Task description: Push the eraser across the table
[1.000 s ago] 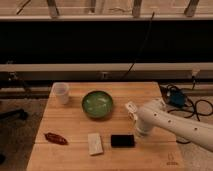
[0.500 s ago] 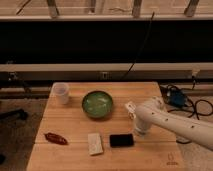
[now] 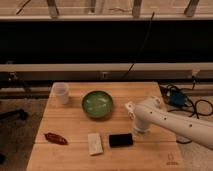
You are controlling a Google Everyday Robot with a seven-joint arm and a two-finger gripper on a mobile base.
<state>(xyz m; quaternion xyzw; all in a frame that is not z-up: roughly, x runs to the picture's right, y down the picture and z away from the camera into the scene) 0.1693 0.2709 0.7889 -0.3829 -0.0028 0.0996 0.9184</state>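
The eraser [image 3: 121,140], a small flat black block, lies on the light wooden table [image 3: 75,120] near its front middle. My gripper [image 3: 136,128] is at the end of the white arm [image 3: 170,122], which reaches in from the right. It hangs low over the table, just right of and behind the eraser's right end. I cannot tell whether it touches the eraser.
A pale whitish block [image 3: 94,143] lies just left of the eraser. A green bowl [image 3: 97,104] stands behind them at mid-table. A white cup [image 3: 61,92] is at the back left, and a red-brown object [image 3: 55,138] at the front left. Cables lie on the floor at the right [image 3: 192,107].
The arm has barely shifted. The eraser has slid slightly left; the other things lie where they were.
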